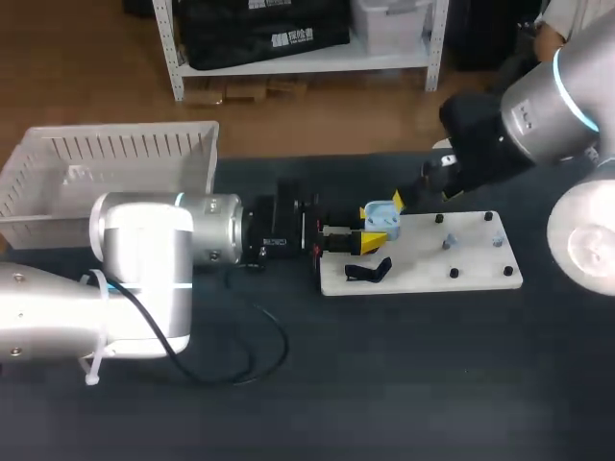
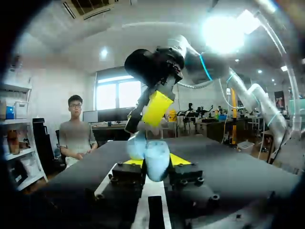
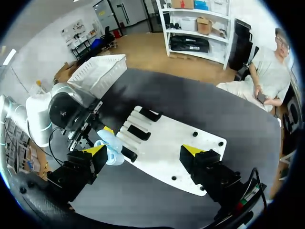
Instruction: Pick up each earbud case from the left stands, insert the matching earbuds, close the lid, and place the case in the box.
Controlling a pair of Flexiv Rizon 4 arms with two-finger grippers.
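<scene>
Sitting at the left end of the white board [image 1: 423,259], over its edge, the earbud case [image 1: 381,217] is clamped between the yellow tips of the left gripper [image 2: 156,162], one finger on each side. The case is pale blue, smooth and rounded. It shows as two lobes, which looks like a lid hinged up, though I cannot be sure.

The right gripper [image 3: 144,151] hangs over the same end of the board with its jaws spread wide. One yellow fingertip [image 2: 157,109] is just above the case, and contact cannot be judged.

Black stands [image 3: 138,132] lie on the board near that left end, just beside the case, with another black piece [image 1: 370,271] toward the board's near edge. Small black pegs [image 1: 455,274] dot the board's right part.

The dark table [image 1: 432,384] runs wide past the board's near edge. A black cable [image 1: 259,341] loops there, off the board's near-left corner. The white slatted box [image 1: 106,163] stands well apart, beyond the board's left end.
</scene>
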